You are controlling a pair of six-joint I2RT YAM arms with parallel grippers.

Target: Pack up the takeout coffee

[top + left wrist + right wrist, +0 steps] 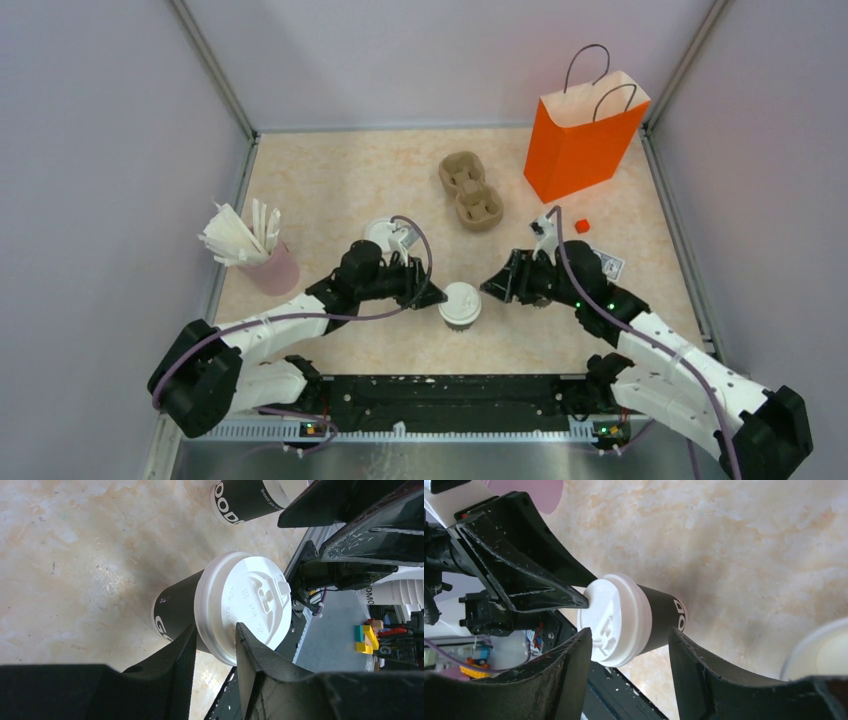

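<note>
The pale marbled surface [330,180] is seen from above. At its far right a tall orange paper bag [580,140] is stood upright with its handles up. The left tool [437,293] is brought against the left side of the takeout coffee [460,303]. In the left wrist view its fingers [182,652] are seen a narrow gap apart with the rim of the white lid [245,605] between them; whether the rim is pinched cannot be told. The right tool [492,285] is spread wide, and in the right wrist view its fingers [569,670] are set apart on either side of the cup. A pink cup [272,270] filled with white sticks [238,235] is placed at the left edge. A brown pulp tray [470,190] is set at the far middle, near the bag. The takeout coffee, a dark cup with white lettering, is stood upright at the near middle of the surface, between the two tools. A loose white lid [380,232] is laid just behind the left tool. A small orange block [582,226] is laid near the bag's base.
</note>
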